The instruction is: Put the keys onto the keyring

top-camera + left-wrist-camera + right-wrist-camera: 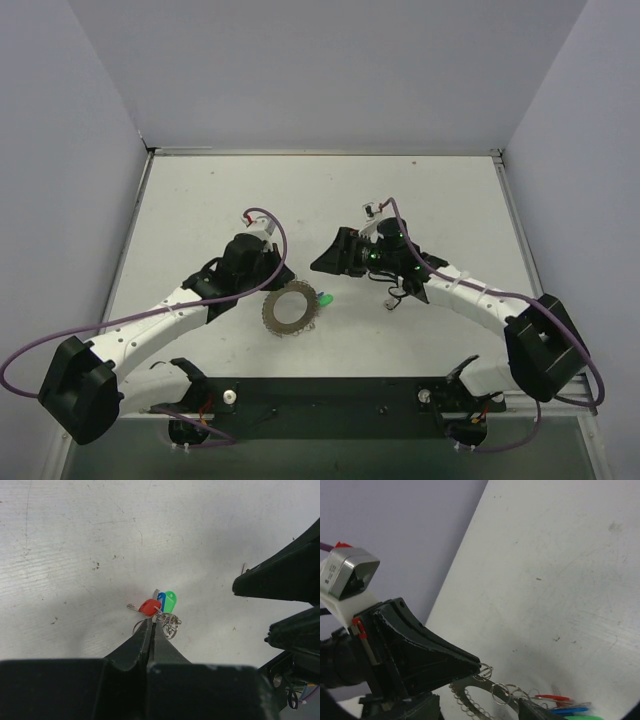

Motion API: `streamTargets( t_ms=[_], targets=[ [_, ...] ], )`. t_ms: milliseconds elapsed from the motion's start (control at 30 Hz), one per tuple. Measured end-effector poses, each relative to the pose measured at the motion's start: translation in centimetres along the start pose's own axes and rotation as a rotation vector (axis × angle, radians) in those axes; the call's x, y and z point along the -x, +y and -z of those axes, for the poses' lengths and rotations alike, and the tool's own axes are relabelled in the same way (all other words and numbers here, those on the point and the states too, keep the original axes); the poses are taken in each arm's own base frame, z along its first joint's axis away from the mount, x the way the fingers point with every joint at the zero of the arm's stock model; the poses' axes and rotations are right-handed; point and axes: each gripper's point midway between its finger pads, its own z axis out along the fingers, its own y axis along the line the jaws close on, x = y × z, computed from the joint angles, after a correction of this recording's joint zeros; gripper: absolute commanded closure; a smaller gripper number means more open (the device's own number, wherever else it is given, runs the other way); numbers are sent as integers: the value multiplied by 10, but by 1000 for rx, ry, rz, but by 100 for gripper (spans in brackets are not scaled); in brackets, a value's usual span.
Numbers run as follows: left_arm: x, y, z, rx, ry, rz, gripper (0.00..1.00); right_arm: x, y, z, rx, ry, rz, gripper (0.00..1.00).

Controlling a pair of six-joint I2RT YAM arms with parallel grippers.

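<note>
Nearest the near edge of the white desk (pixel 200 200), about midway between its left and right edges, the flat, grey-brown round ring with small wire loops along its edges is found. It is pinched at its far side by the left tool (pixel 152 623), whose jaws are pressed fully together on a few wire loops. Whether the rest of the ring rests on the desk or hangs clear cannot be told.

Just beyond the left tool's tip, three small flat keys are bunched together against the wire loops: one with a red plastic head (pixel 148 607), one with a blue plastic head (pixel 161 600) and one with a green plastic head (pixel 170 601). Whether they are already threaded on cannot be made out.

Farther on and toward the right edge, the right tool (pixel 250 612) is held near the keys. Its jaws are parted, with nothing between them.

The ring is judged to be light, thin and stiff, so it is likely to keep its round shape in any single pinch and is best held close to the working loop. The keys are judged stiff, light and slippery. Each would best be taken flat across its plastic head, with the hole left free.
</note>
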Motion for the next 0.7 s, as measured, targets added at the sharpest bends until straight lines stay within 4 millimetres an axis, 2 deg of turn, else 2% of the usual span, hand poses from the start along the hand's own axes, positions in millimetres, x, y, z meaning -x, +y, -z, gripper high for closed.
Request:
streamTargets(
  t_ms=[33,100,133,333,467,600,700],
  targets=[
    [0,0,0,0,0,0,100,0,0,-3,20,-7,-63,50],
    [0,0,0,0,0,0,100,-6,0,-10,59,-7,-188,54],
    [0,0,0,0,0,-1,100,-10,-1,-14,75,1,-254,61],
    [0,0,0,-1,0,-1,100,-36,-8,-36,114,61,-525,62],
    [0,0,0,0,0,-4,100,-44,3,-35,130,81,-551,62],
    [1,0,0,0,-2,-3,100,-40,15,-27,143,68,-529,62],
    [1,0,1,0,-3,-3,100,-36,17,-23,144,50,-521,62]
  ],
)
